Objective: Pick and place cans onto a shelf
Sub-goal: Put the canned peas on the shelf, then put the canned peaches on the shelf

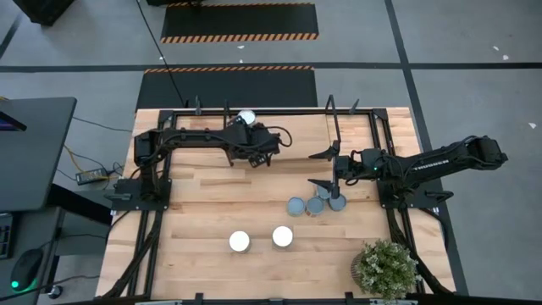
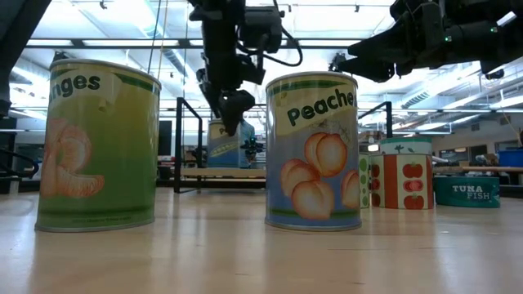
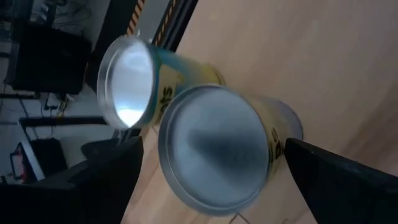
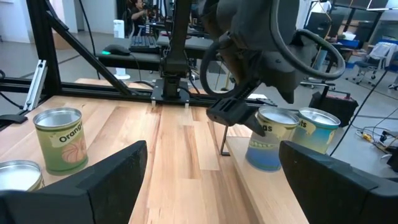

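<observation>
Two cans stand side by side on the shelf (image 1: pixel 296 127) at the table's far side: a bright-topped one (image 3: pixel 127 81) and a grey-topped one (image 3: pixel 214 155). My left gripper (image 1: pixel 254 140) hangs over them, open, with one finger on each side of the grey-topped can, pointing down. I see no contact. My right gripper (image 1: pixel 323 169) is open and empty, right of centre, above a cluster of several blue-grey cans (image 1: pixel 315 206). Two white-topped cans (image 1: pixel 240 241) (image 1: pixel 282 236) stand near the front edge; in the low view they are the oranges can (image 2: pixel 98 147) and the peaches can (image 2: pixel 315 151).
A green potted plant (image 1: pixel 385 267) stands at the front right corner. The shelf's black upright rods (image 1: pixel 332 114) rise at the far side. A tomato can (image 2: pixel 400 175) and a flat tuna can (image 2: pixel 466 190) belong to the cluster. Bare tabletop lies between the cans and the shelf.
</observation>
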